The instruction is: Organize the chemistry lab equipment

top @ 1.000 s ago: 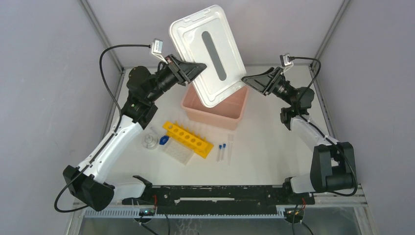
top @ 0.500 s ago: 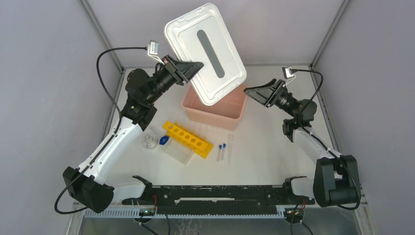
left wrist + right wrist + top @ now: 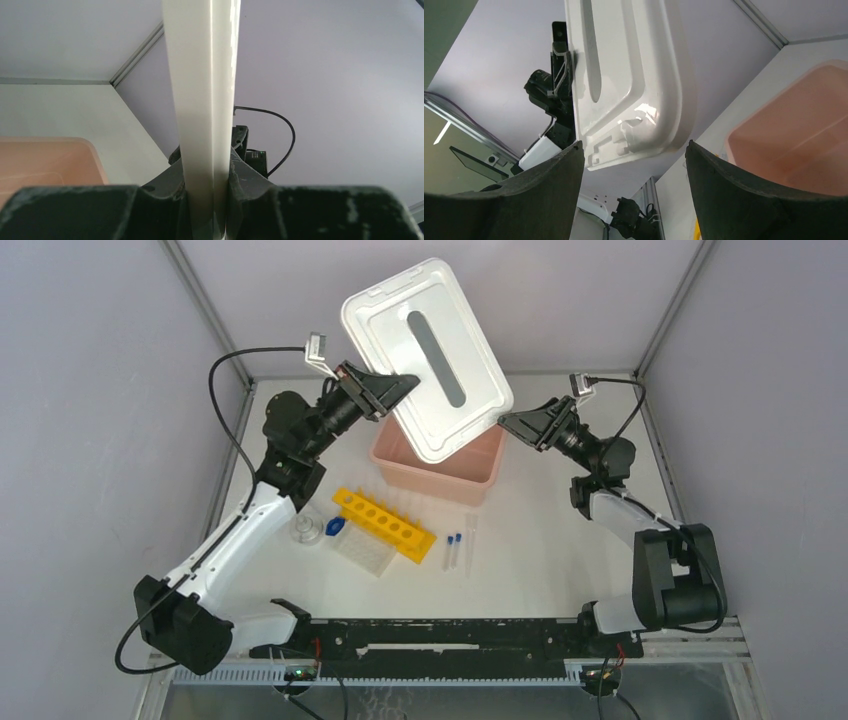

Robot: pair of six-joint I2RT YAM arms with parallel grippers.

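Status: box opened, sorting not begun.

- Left hand (image 3: 403, 386): closed on the long edge of the white lid (image 3: 428, 355). The left wrist view shows the lid's rim pinched between both fingers. Lid held tilted in the air, above the pink box (image 3: 432, 481) and off it.
- Right hand (image 3: 513, 423): jaws apart, holding nothing, at the box's right rear corner, near the lid's lower corner. Contact with the lid: cannot tell.
- Box interior: the part that shows in the right wrist view is bare; the rest is hidden under the lid.
- Equipment all on the table (image 3: 560, 540), in front of the box: yellow tube rack (image 3: 385, 523) just before it, holes unfilled; clear gridded well plate (image 3: 362, 552) touching the rack's near side; round glassware (image 3: 305, 530) front-left; two blue-capped vials (image 3: 455, 538) and a thin clear tube (image 3: 470, 540) lying loose, front-centre.

Judgement: only the lid removal is done. Parking the lid and placing every item remain.
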